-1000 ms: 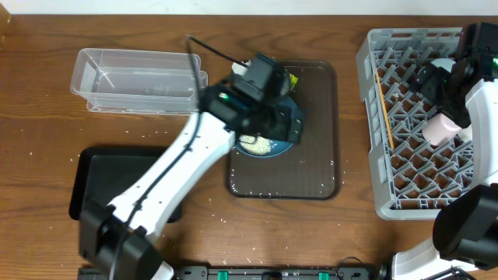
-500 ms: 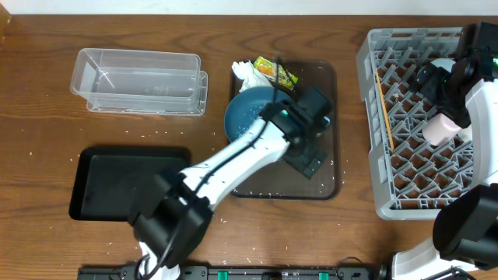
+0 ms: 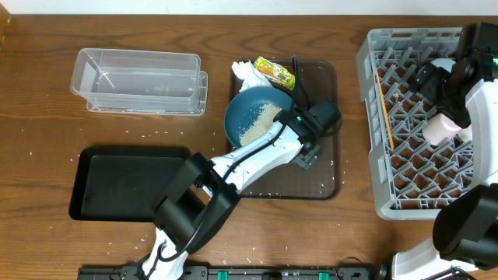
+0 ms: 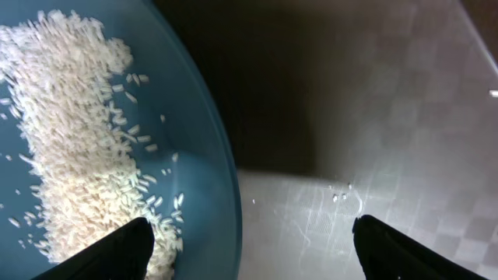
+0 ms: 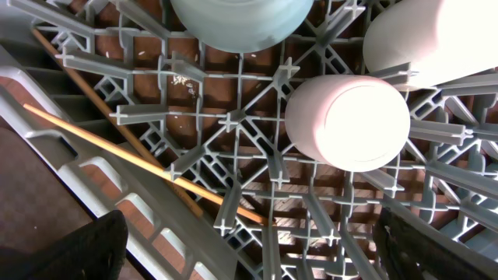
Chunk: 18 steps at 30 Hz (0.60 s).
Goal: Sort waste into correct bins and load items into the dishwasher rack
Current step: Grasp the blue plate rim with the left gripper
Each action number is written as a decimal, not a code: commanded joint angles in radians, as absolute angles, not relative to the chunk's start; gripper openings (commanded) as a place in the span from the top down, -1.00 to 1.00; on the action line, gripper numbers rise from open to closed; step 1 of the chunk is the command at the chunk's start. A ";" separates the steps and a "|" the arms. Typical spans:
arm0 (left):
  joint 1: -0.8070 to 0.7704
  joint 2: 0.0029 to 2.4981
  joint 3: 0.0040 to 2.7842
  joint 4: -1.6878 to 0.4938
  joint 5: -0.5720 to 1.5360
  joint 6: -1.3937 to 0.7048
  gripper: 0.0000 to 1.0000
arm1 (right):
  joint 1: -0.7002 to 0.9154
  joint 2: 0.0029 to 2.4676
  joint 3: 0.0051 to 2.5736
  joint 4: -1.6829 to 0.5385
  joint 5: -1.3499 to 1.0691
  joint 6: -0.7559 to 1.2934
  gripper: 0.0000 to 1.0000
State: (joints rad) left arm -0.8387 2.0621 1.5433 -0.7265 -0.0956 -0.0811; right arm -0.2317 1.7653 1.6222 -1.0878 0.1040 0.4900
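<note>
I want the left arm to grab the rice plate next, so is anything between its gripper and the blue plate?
Nothing visible. The left gripper hangs open right at the blue plate's right rim, over bare brown serving tray. The napkin and snack wrapper lie at the plate's far edge, out of the way.

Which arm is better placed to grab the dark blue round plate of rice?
Left: the left gripper hangs open at the rim of the dark blue plate, while the right gripper is over the grey plastic rack.
</note>
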 commanded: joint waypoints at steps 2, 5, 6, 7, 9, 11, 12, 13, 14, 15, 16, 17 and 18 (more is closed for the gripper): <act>-0.835 2.079 1.541 -0.699 -0.125 -0.087 -0.61 | -0.243 1.766 1.634 -1.089 0.104 0.501 -0.98; -0.827 2.083 1.541 -0.671 -0.125 -0.087 -0.51 | -0.243 1.766 1.634 -1.089 0.104 0.501 -0.98; -0.823 2.084 1.541 -0.660 -0.125 -0.087 -0.51 | -0.243 1.765 1.634 -1.089 0.104 0.501 -0.98; -0.817 2.085 1.541 -0.645 -0.125 -0.087 -0.50 | -0.243 1.766 1.634 -1.089 0.104 0.501 -0.98; -0.806 2.086 1.541 -0.627 -0.125 -0.088 -0.50 | -0.243 1.766 1.634 -1.089 0.104 0.501 -0.99; -0.789 2.090 1.541 -0.607 -0.125 -0.088 -0.50 | -0.243 1.766 1.634 -1.089 0.104 0.501 -0.99; -0.782 2.091 1.541 -0.598 -0.124 -0.088 -0.50 | -0.243 1.766 1.634 -1.089 0.104 0.501 -0.98; -0.774 2.092 1.541 -0.590 -0.124 -0.088 -0.48 | -0.243 1.766 1.634 -1.089 0.104 0.501 -0.98; -0.768 2.093 1.541 -0.585 -0.124 -0.088 -0.46 | -0.243 1.766 1.634 -1.089 0.104 0.501 -0.98; -0.762 2.093 1.541 -0.581 -0.124 -0.092 -0.39 | -0.243 1.766 1.634 -1.089 0.104 0.501 -0.98; -0.756 2.093 1.541 -0.580 -0.123 -0.099 -0.36 | -0.243 1.766 1.634 -1.089 0.104 0.501 -0.98; -0.751 2.093 1.541 -0.580 -0.123 -0.112 -0.36 | -0.243 1.766 1.634 -1.089 0.104 0.501 -0.99; -0.747 2.093 1.541 -0.581 -0.118 -0.123 -0.36 | -0.243 1.766 1.634 -1.089 0.104 0.501 -0.98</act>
